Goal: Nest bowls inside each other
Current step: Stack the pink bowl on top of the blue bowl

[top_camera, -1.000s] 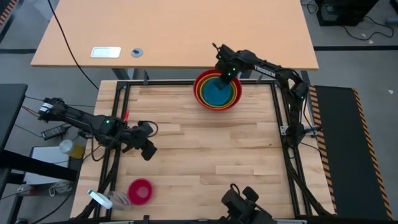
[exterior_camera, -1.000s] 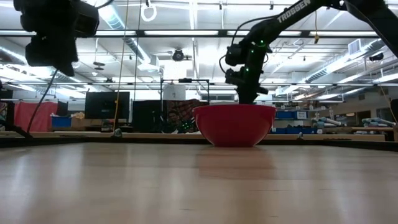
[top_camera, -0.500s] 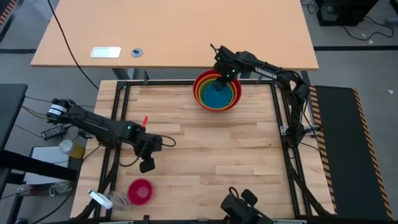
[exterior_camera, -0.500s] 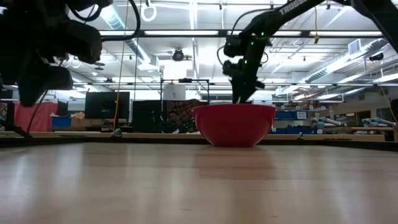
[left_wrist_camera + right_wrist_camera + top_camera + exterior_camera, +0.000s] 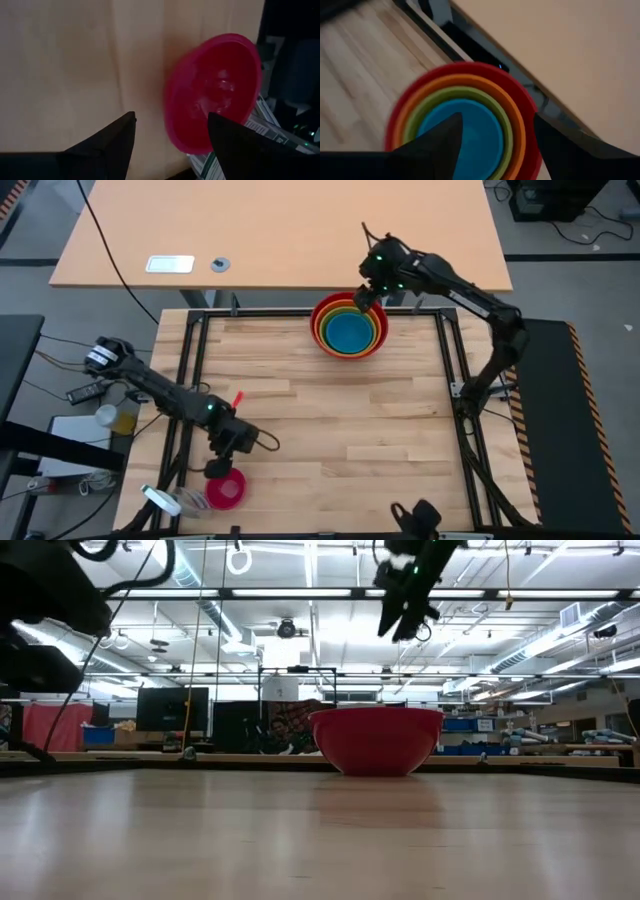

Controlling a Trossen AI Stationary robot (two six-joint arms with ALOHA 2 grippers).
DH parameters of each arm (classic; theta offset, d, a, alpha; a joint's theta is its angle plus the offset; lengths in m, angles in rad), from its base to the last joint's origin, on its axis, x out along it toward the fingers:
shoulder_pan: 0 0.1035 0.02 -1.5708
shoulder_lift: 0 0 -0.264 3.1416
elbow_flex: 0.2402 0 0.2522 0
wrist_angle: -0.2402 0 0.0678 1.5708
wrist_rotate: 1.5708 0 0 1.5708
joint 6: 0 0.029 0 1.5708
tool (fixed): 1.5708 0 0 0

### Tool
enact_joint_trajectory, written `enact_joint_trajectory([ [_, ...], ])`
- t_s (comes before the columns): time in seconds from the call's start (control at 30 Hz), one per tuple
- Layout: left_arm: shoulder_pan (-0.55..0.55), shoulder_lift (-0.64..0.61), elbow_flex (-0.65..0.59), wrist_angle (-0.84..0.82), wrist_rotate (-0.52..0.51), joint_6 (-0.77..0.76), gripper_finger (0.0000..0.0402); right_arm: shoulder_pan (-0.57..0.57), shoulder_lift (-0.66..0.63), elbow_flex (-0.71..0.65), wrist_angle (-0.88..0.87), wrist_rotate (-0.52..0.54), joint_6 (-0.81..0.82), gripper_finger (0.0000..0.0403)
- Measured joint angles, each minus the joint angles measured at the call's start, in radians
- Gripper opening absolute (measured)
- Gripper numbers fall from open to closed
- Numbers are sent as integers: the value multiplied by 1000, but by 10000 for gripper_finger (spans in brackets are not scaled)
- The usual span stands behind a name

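Four bowls sit nested at the table's far middle: red (image 5: 318,320) outermost, then orange, yellow-green and blue (image 5: 348,334) innermost; the red bowl (image 5: 377,740) rests on its base. My right gripper (image 5: 366,294) hangs open above the stack's far rim, clear of it; in its wrist view its fingers frame the blue bowl (image 5: 480,135). The small pink bowl (image 5: 226,489) stands alone near the near left corner. My left gripper (image 5: 218,468) is open just above the pink bowl's (image 5: 220,85) far rim, touching nothing.
A black frame (image 5: 300,316) borders the wooden table. Behind it a second tabletop holds a white card (image 5: 170,264) and a small disc (image 5: 221,264). A round white object (image 5: 160,500) and papers lie beside the pink bowl at the near left edge.
My right gripper has risen out of the bowl stack and drawn toward the far edge; the blue bowl stays nested in the stack. My left gripper has swung toward the near edge and down toward the pink bowl, rolling its wrist as it went.
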Motion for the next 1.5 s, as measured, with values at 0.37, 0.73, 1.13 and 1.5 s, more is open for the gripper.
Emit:
enact_joint_trajectory([
  [0.37,-64,121,0,22,-82,-13,251,209,-116,0,0,127,46,246],
  [0.73,23,154,0,47,-256,-232,223,377,-113,0,-2,217,59,246],
  [1.13,209,137,0,248,-322,-383,193,393,-113,0,-51,166,84,246],
  [1.5,312,1,-1,330,-373,-320,192,390,-115,-31,-97,126,76,246],
])
